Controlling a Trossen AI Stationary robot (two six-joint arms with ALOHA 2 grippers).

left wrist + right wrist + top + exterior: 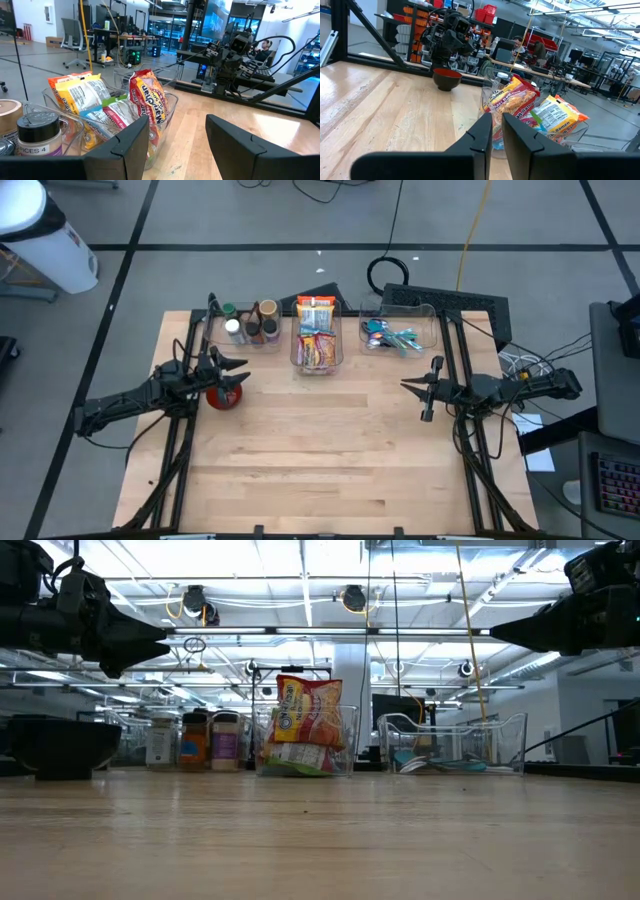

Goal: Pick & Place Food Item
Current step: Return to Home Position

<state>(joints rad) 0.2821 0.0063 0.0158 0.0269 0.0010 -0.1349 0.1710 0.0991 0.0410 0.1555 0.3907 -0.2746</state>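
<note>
A clear bin [316,358] at the table's far middle holds several snack packets [316,330], standing upright; they also show in the low view [305,720], the left wrist view [145,102] and the right wrist view [517,102]. My left gripper [243,371] is open and empty, raised above the table's left side, just over a red bowl [222,395], its fingers [125,142] pointing toward the bin. My right gripper [404,386] is shut and empty, raised at the right side, its fingers [482,132] pointing toward the table's left.
A clear bin with spice jars [250,325] stands at the far left, and a clear bin with utensils [395,335] at the far right. The red bowl [446,79] sits on the table under my left gripper. The bare wooden table [320,450] stretches toward the near edge.
</note>
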